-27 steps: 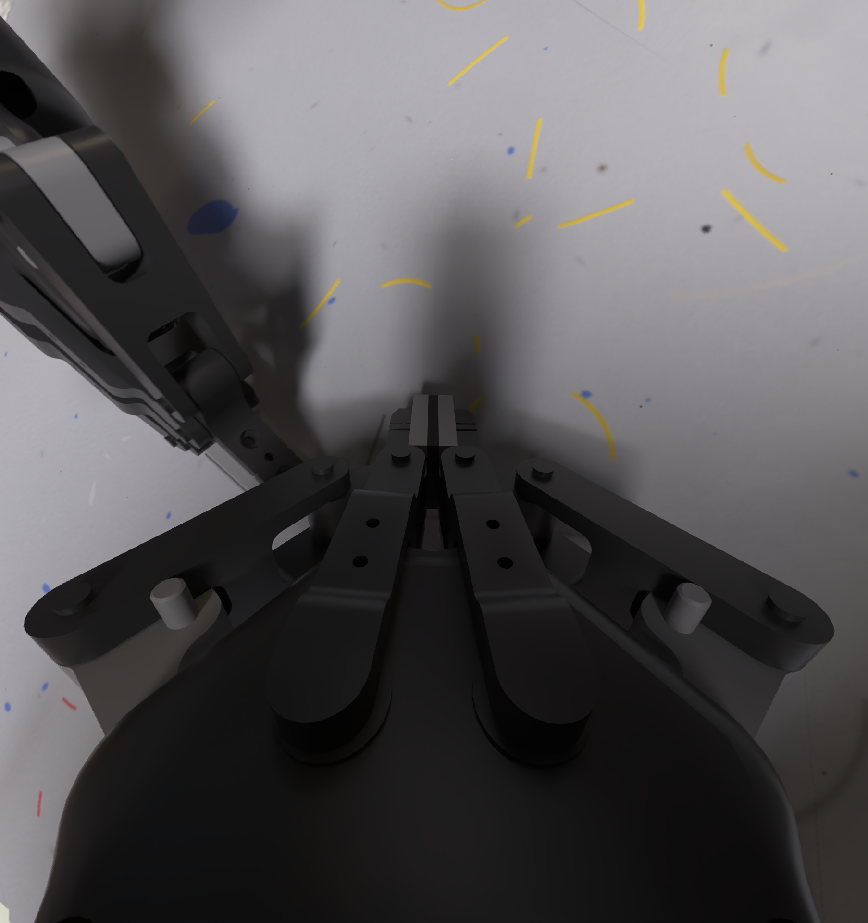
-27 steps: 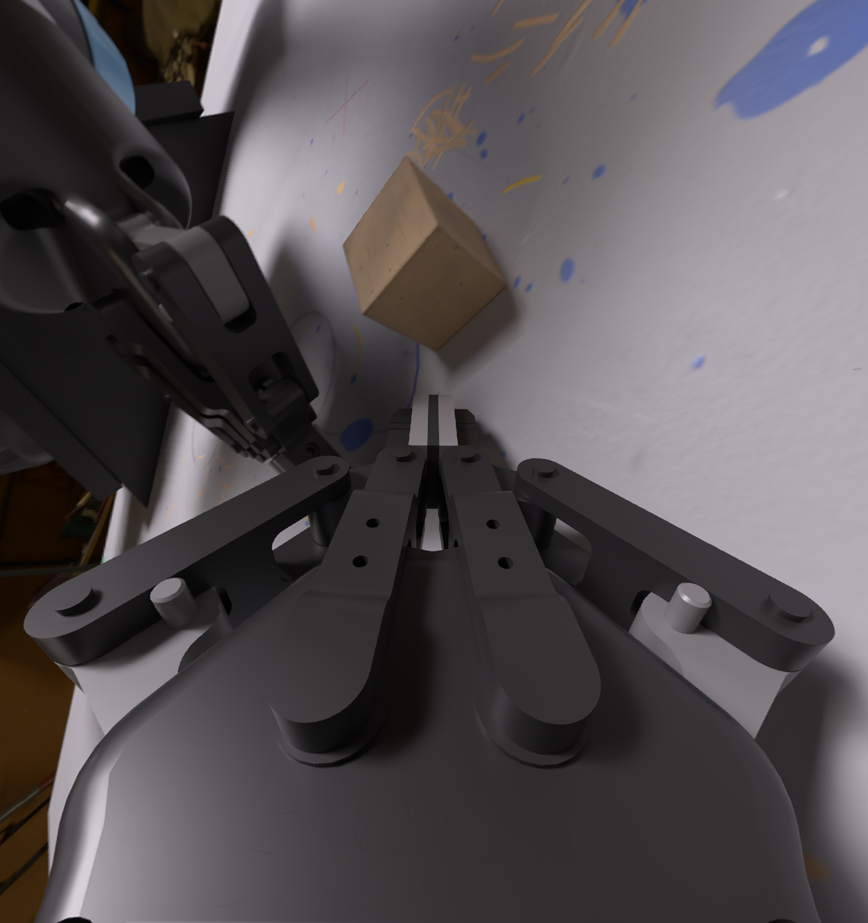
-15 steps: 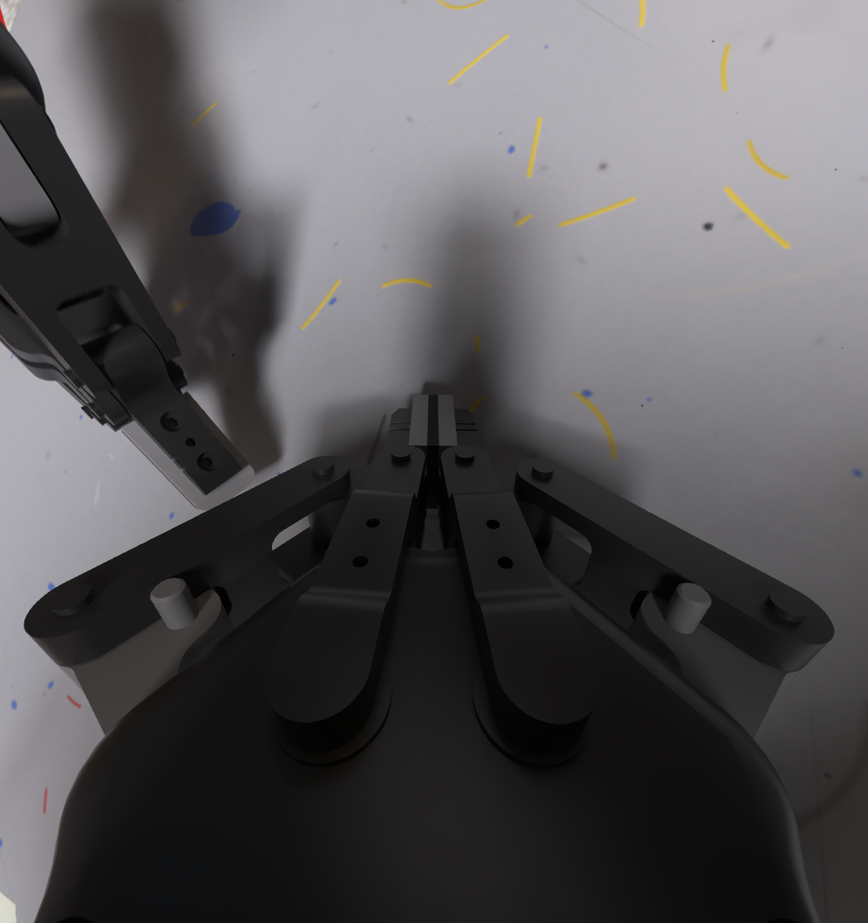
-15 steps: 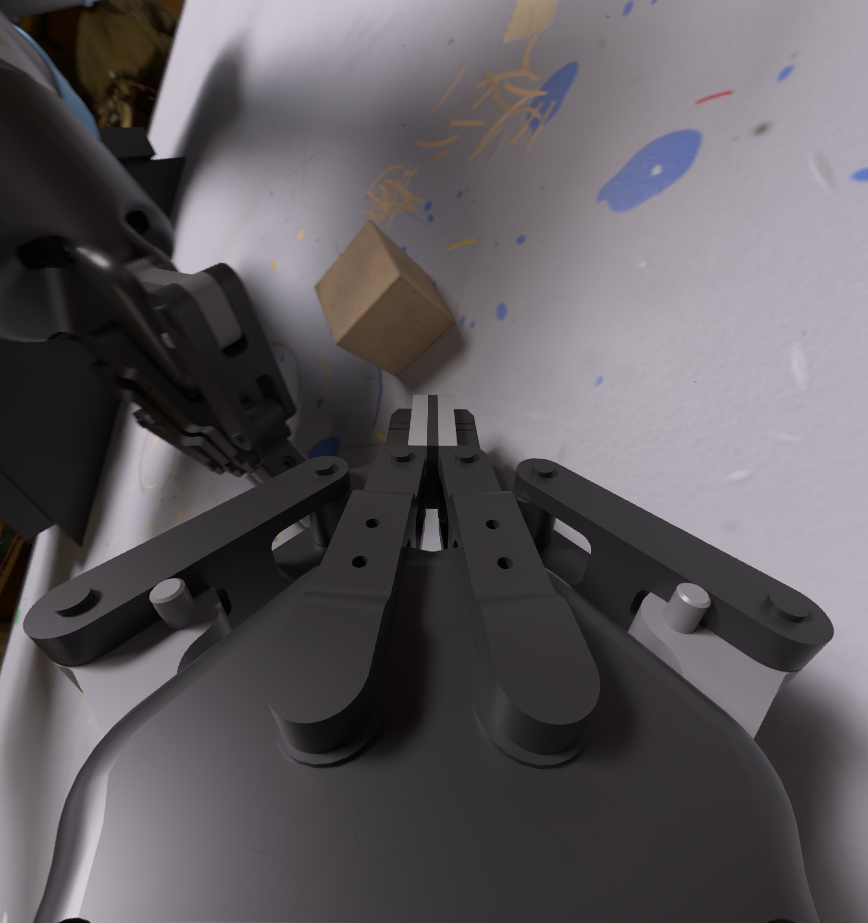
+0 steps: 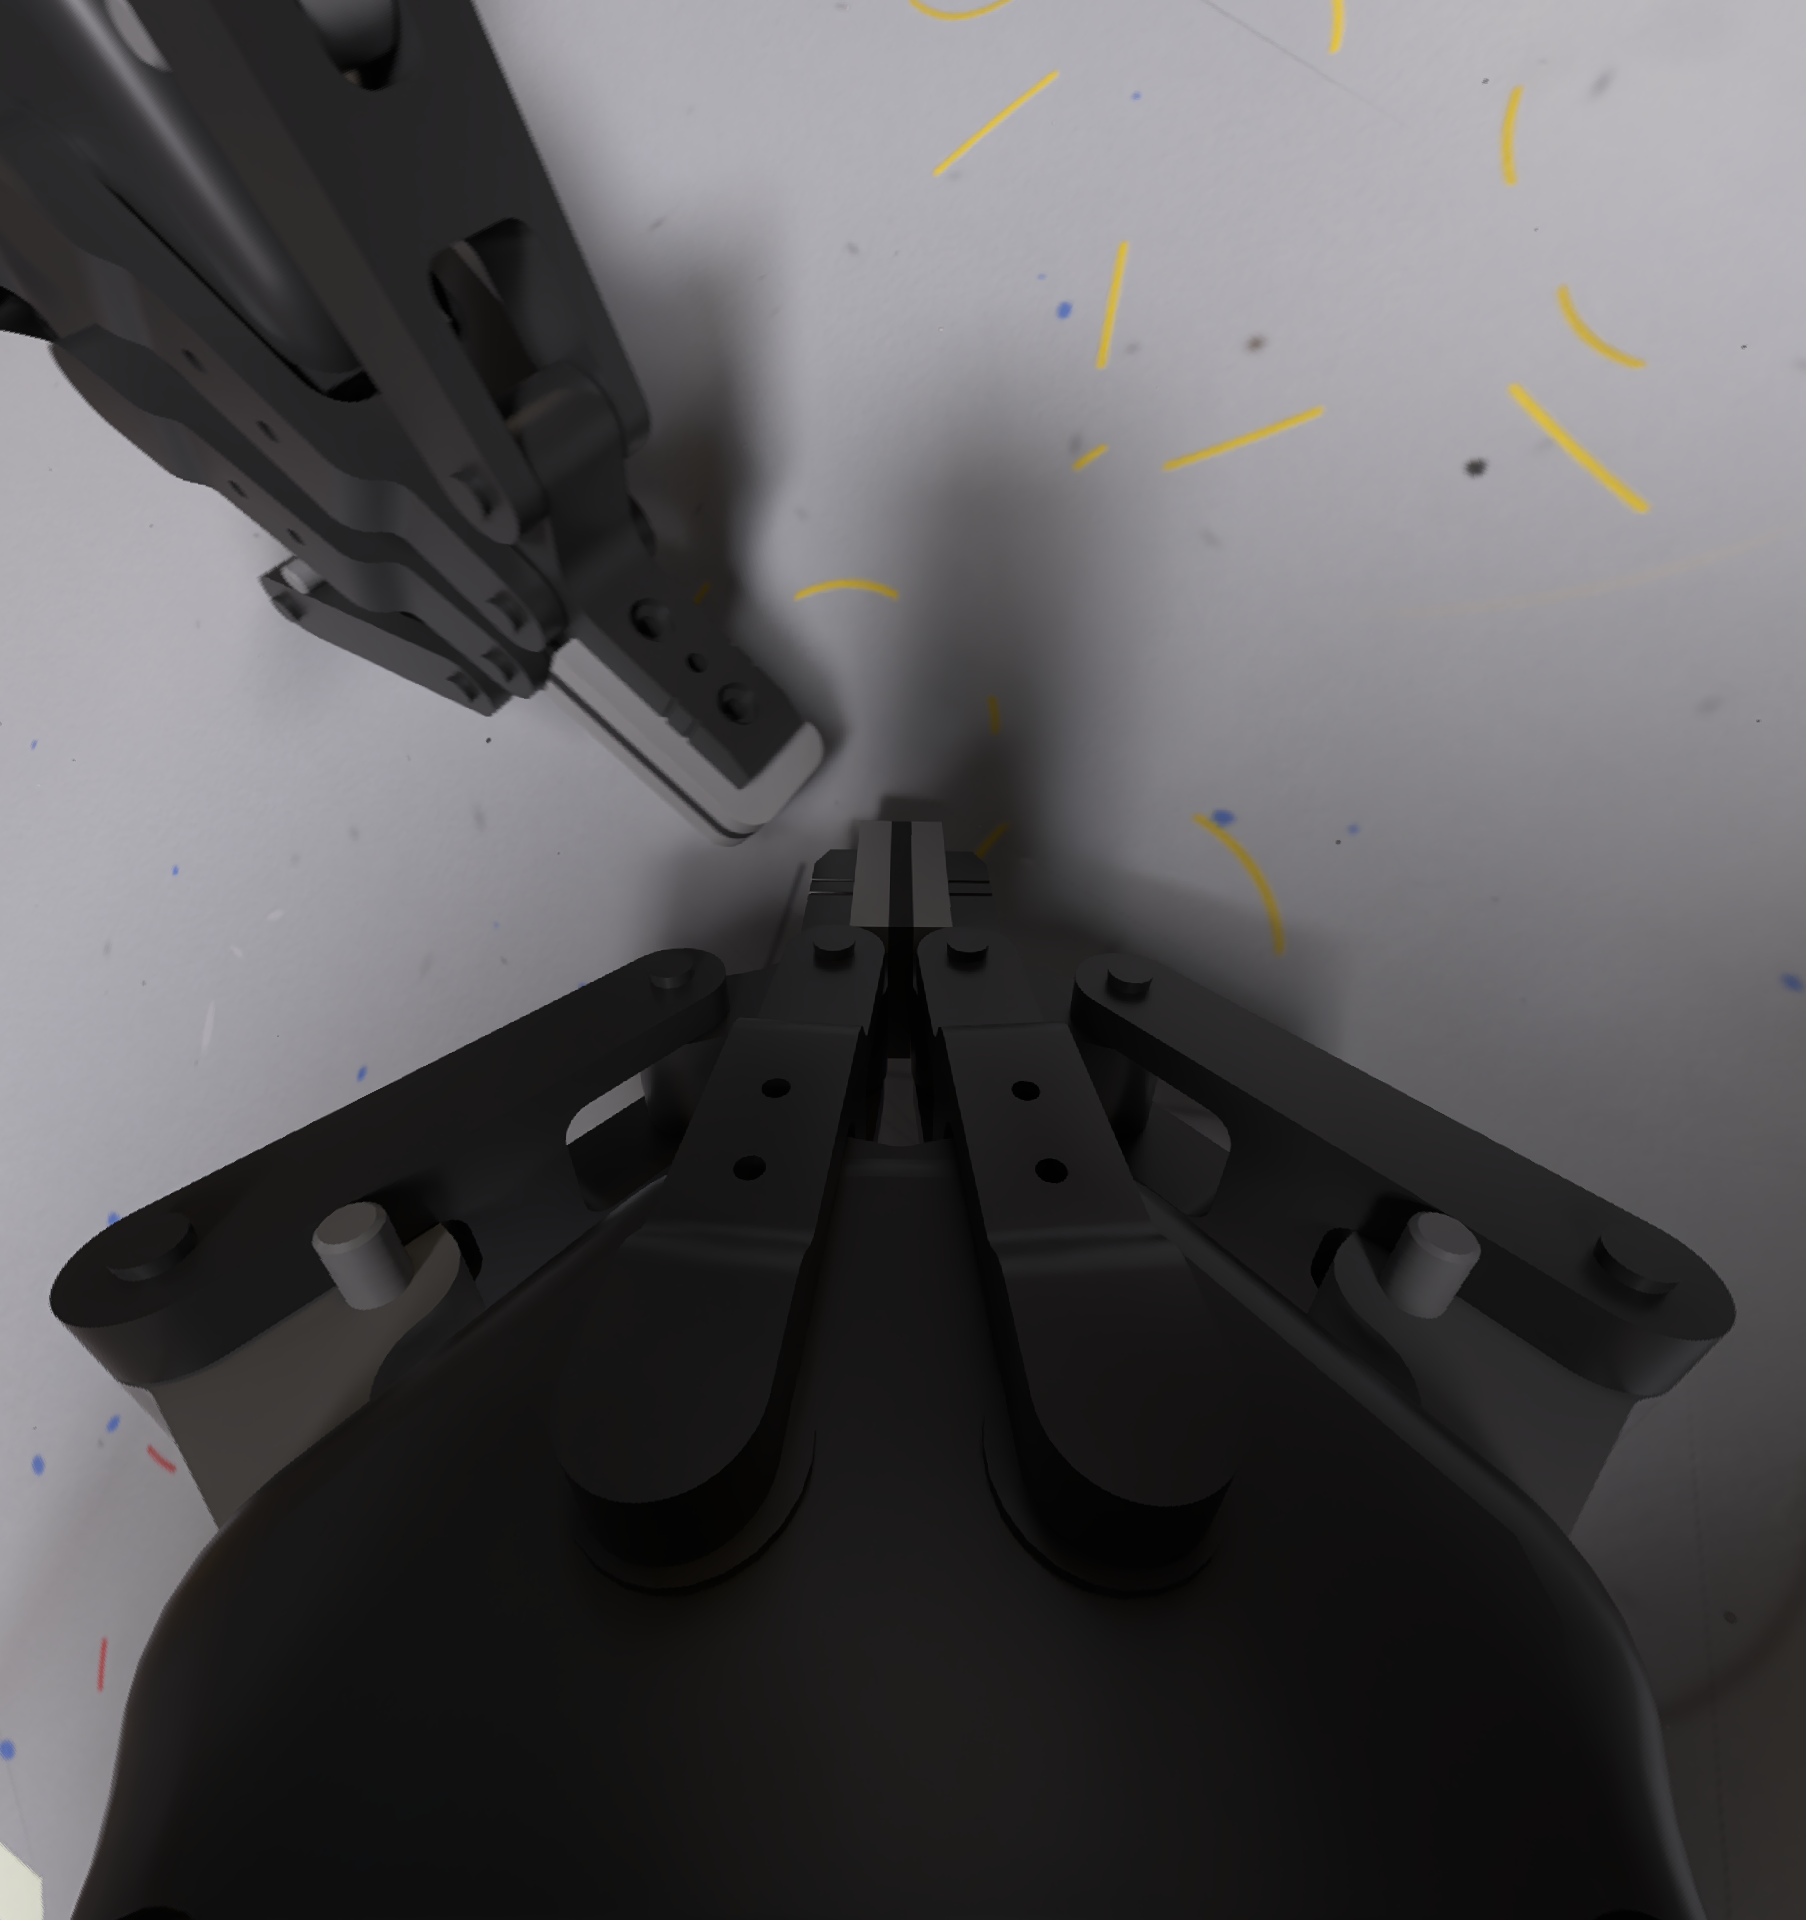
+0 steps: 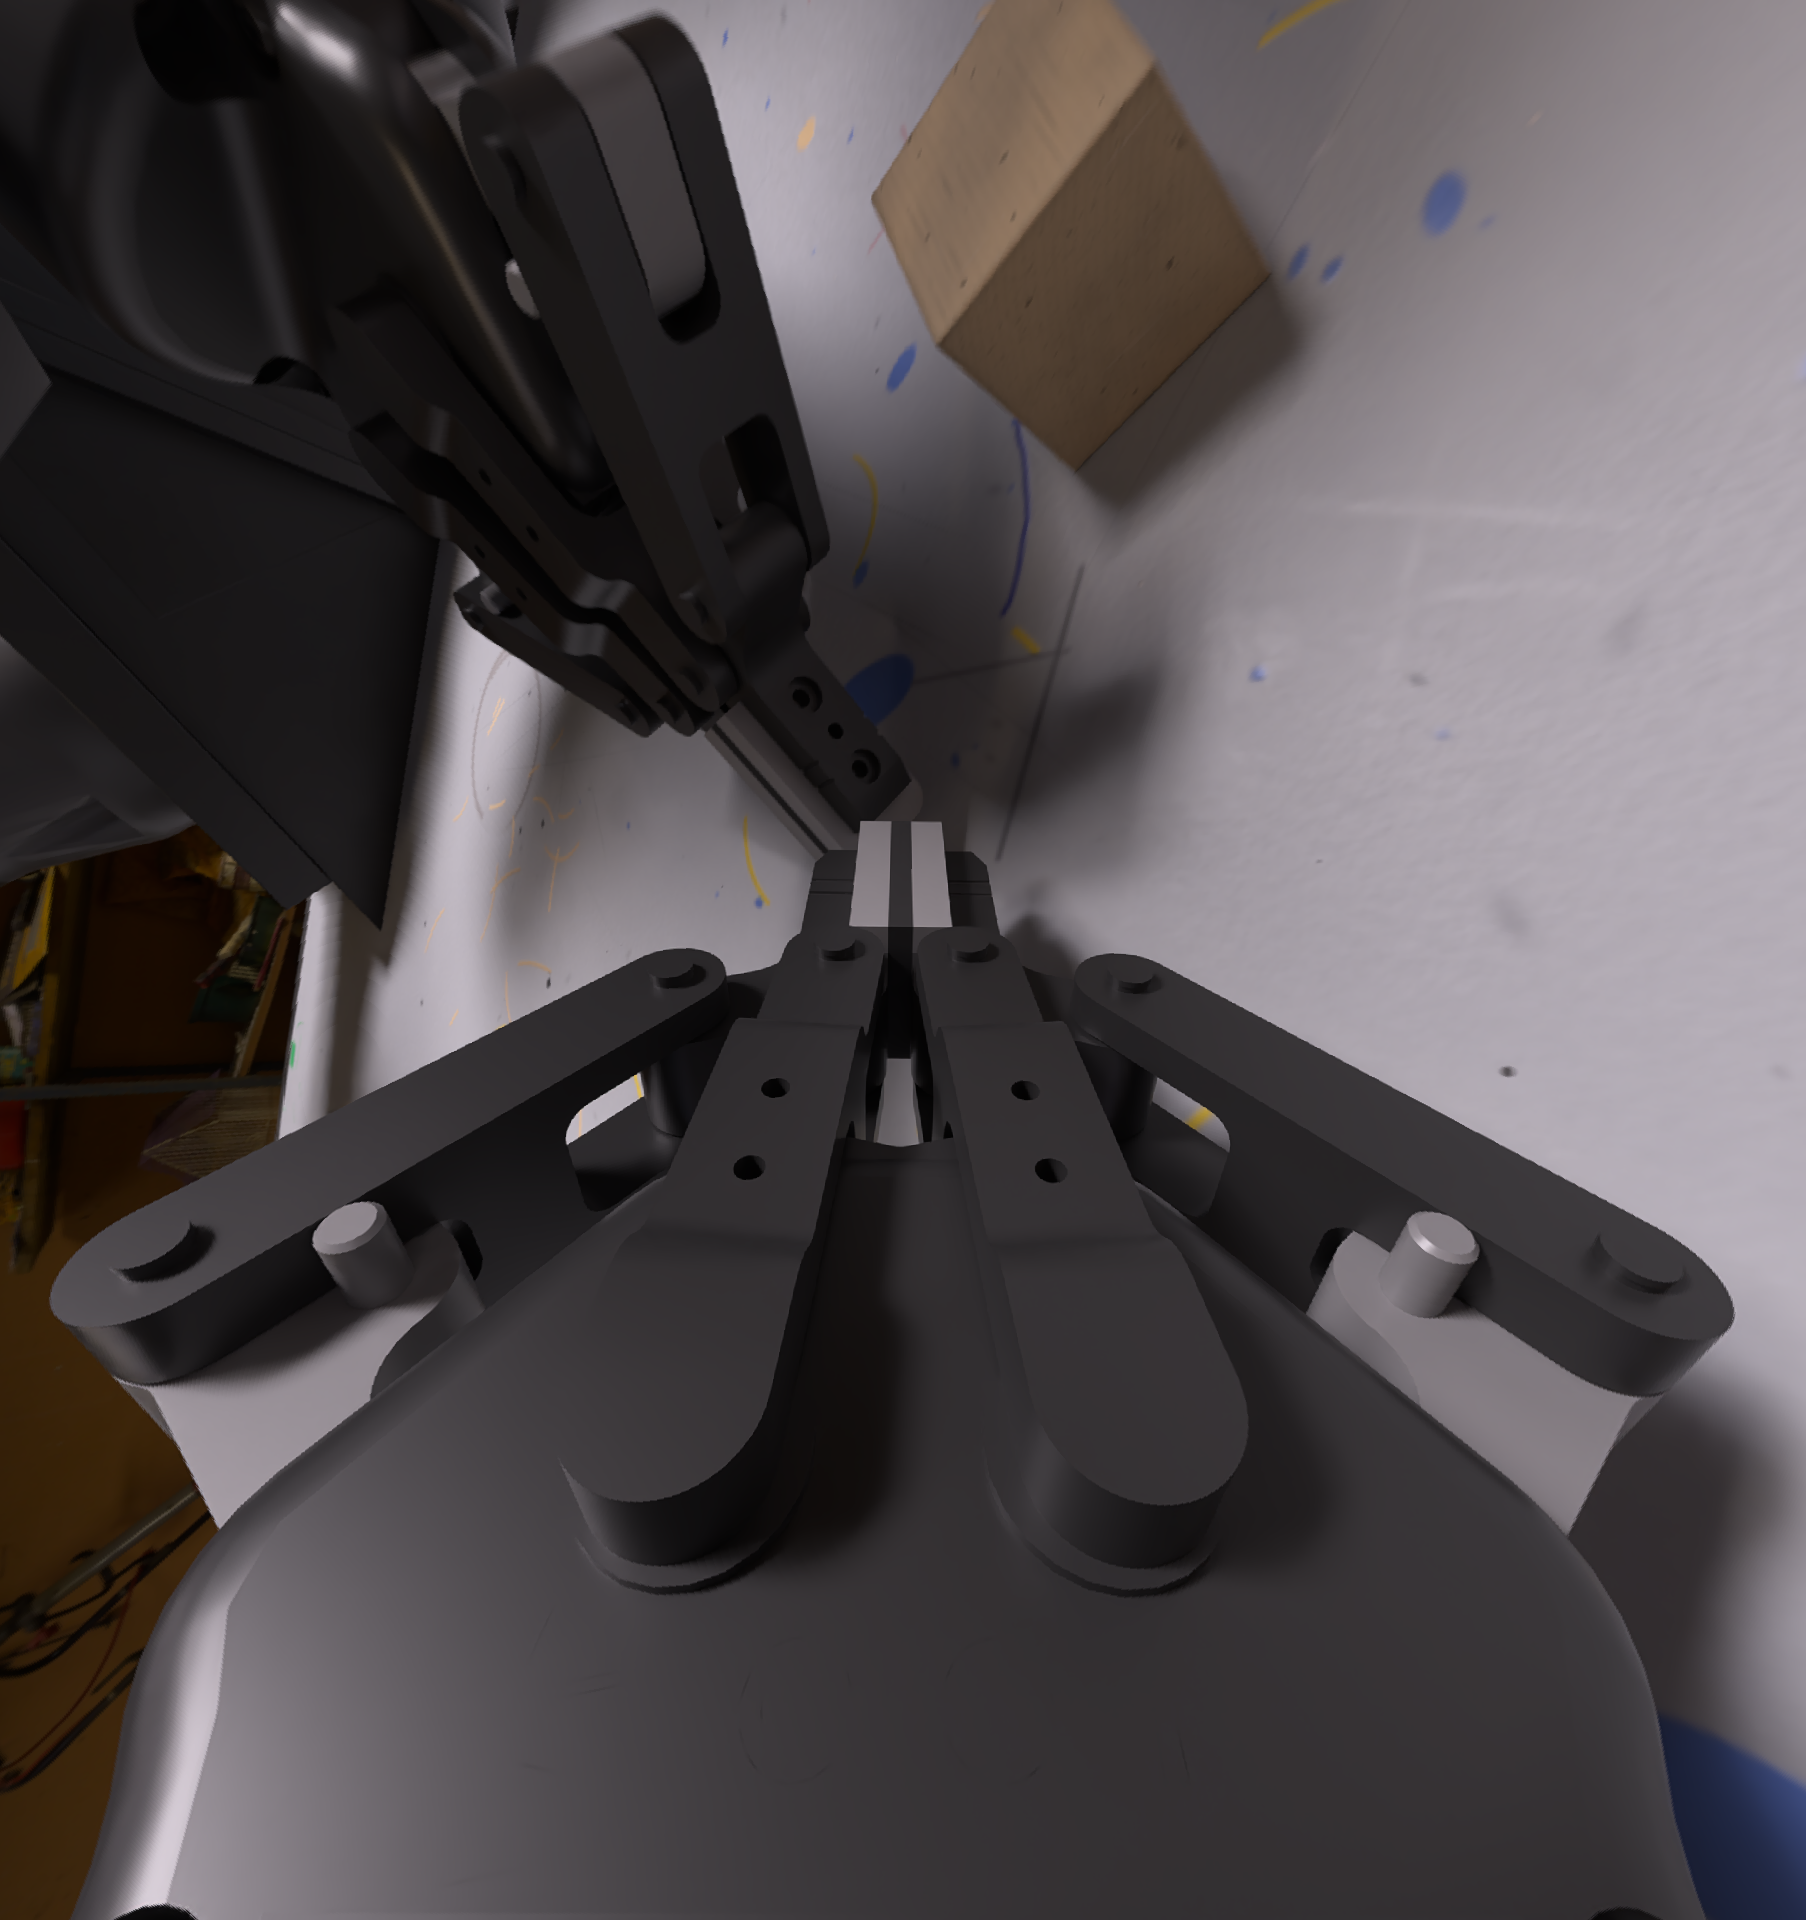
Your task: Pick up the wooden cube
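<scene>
The wooden cube [image 6: 1070,223] is a light tan block lying on the white paint-flecked table, in the upper part of the right wrist view, ahead and a little right of my right gripper [image 6: 901,875]. My right gripper is shut and empty, its tips close to the table. My left gripper [image 5: 901,875] is shut and empty, low over the table in shadow. The cube does not show in the left wrist view. There the right gripper [image 5: 748,774] comes in from the upper left, tips close to my left gripper's. In the right wrist view the left gripper [image 6: 847,790] comes in likewise.
The white table [image 5: 1501,727] bears yellow strokes and blue specks. Its left edge [image 6: 301,997] shows in the right wrist view, with a dark cluttered floor [image 6: 99,1039] below. The left arm's bulky body [image 6: 151,468] fills the upper left there.
The right gripper has swung in close to the left gripper's tips. In the right wrist view the cube has shifted up and right and looks nearer. Both grippers stay shut.
</scene>
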Tool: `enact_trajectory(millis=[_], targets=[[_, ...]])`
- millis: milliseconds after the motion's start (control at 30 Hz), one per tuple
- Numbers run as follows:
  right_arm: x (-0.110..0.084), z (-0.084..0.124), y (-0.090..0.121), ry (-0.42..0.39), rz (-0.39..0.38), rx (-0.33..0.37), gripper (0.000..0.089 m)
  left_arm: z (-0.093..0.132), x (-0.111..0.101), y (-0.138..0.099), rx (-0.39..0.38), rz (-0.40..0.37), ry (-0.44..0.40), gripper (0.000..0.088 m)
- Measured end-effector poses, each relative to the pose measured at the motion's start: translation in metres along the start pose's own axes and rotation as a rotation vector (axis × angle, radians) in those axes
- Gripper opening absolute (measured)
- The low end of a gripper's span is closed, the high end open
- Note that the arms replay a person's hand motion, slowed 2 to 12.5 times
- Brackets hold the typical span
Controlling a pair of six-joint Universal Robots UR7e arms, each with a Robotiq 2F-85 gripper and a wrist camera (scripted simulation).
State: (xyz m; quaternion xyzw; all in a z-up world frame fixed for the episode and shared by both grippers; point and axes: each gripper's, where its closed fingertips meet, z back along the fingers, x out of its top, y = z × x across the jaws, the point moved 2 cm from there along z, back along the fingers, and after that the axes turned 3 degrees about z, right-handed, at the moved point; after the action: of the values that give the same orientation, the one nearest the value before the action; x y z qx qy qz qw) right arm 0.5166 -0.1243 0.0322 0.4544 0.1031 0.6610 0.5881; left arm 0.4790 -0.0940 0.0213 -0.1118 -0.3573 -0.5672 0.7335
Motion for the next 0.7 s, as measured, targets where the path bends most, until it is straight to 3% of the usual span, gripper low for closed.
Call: enact_trajectory(millis=[267,700], targets=[[-0.006,-0.013,0.002,0.021,-0.025,0.017,0.0000,0.000,-0.002,-0.001,0.003,-0.008,0.006,0.0000],[-0.020,-0.010,0.005,0.088,-0.098,0.003,0.0000,-0.001,0.000,0.000,0.006,-0.005,0.000,0.0000]])
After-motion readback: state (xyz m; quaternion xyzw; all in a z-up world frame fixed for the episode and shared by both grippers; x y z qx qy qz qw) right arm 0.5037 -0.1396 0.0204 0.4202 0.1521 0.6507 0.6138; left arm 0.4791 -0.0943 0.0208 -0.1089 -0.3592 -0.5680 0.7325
